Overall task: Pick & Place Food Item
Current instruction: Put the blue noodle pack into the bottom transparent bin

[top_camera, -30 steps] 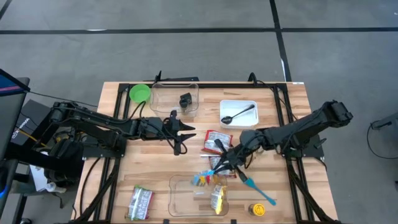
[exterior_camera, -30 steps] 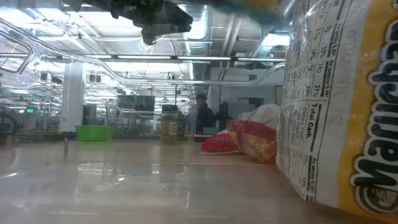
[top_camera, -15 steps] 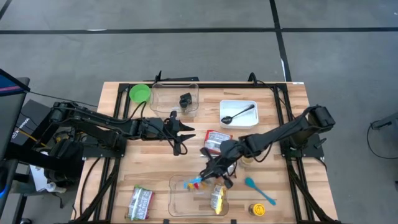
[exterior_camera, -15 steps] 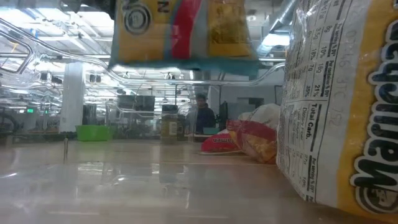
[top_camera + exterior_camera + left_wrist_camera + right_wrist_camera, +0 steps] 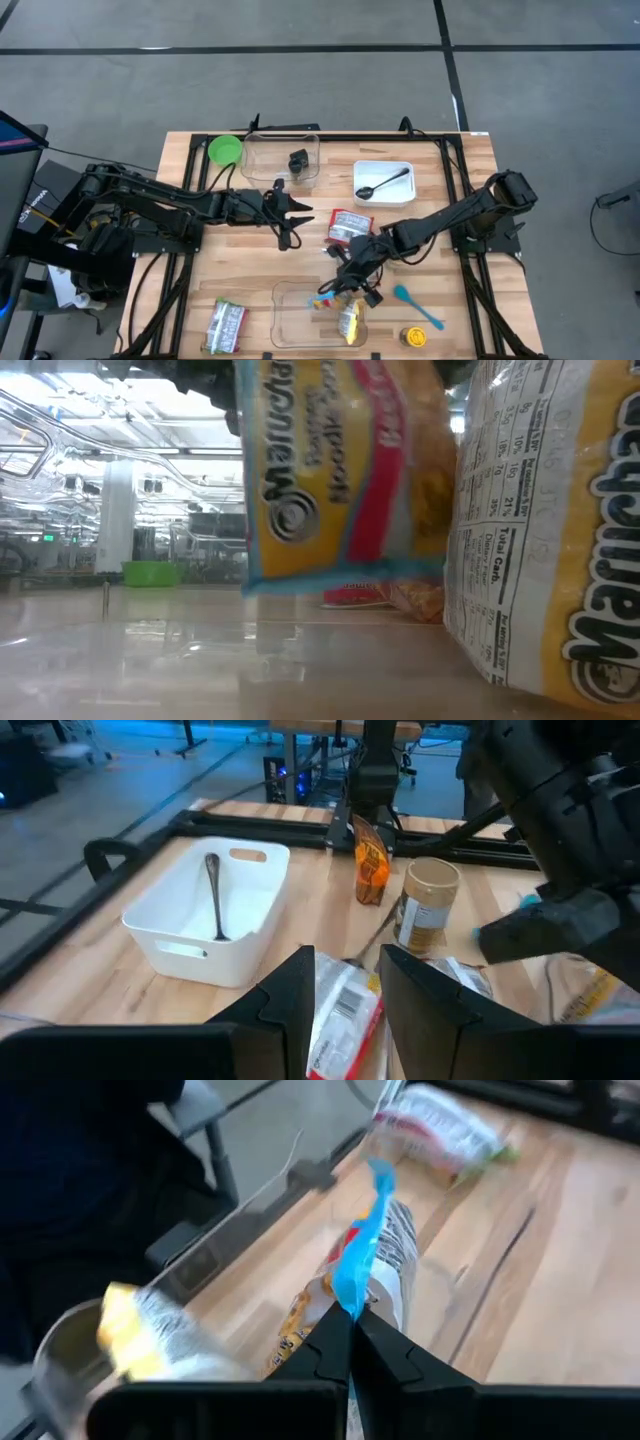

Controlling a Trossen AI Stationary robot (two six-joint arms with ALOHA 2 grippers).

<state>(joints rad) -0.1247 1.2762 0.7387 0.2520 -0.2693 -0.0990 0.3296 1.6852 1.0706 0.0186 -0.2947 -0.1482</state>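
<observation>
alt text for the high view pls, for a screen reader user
Top-down view of a wooden table: the right end effector holds a yellow noodle packet over the clear bin at the near edge. The left end effector waits mid-table, with a white tray and green bowl behind.

light: even, bright overhead, we see soft shadows | glare: pale wooden desk [image 5: 200, 650] reflects ceiling lamps | blur: right wrist view smeared

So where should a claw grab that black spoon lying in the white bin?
By the slim handle of the black long-handled spoon, coming straight down from above. It lies tilted and diagonal inside the white rectangular plastic bin, whose walls would likely block any sideways approach.
</observation>
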